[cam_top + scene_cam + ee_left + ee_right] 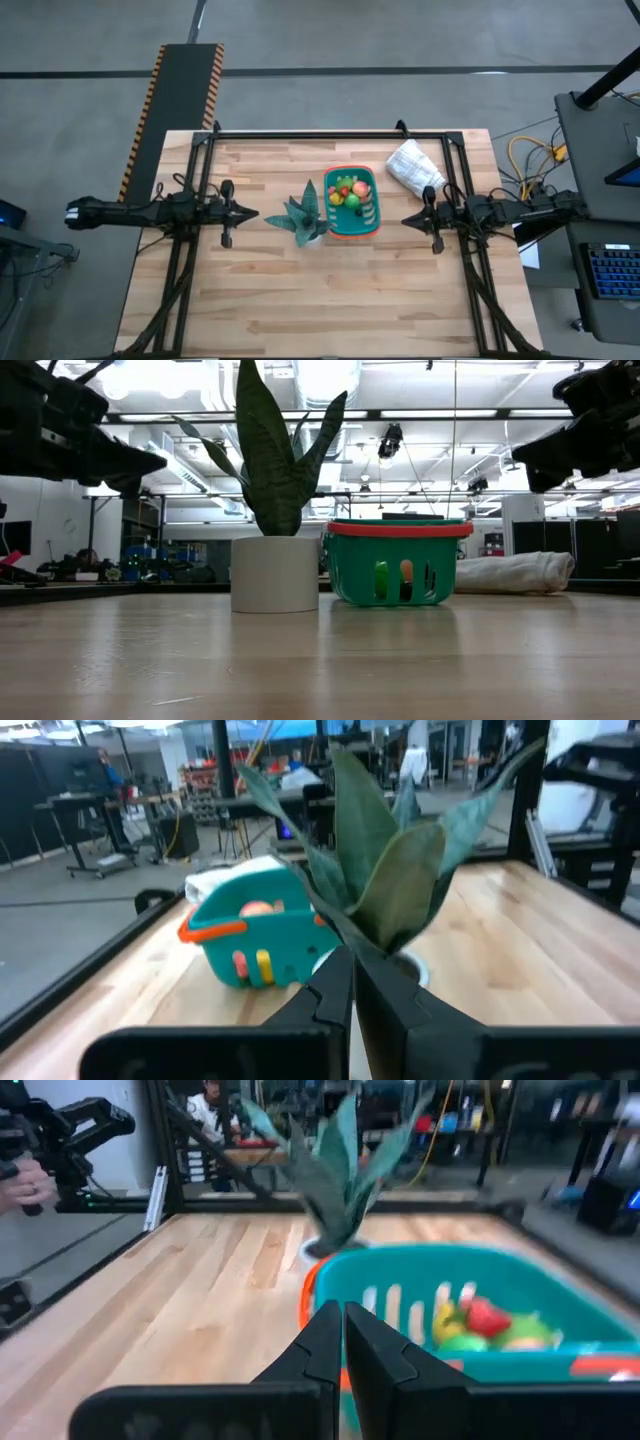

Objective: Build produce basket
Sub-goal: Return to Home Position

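Table of pale wood planks, black frame rails. Left gripper over table's left side, fingers pressed together, holding nothing; right gripper over right side, likewise closed & empty. Plant, stiff pointed leaves in round white pot, sits btwn left gripper and basket. Basket is teal slotted plastic w/ orange rim, mid-table, near right gripper but apart. Folded white cloth near basket, toward far right corner. Produce inside basket: small rounded glossy pcs, red/yellow/green/orange.
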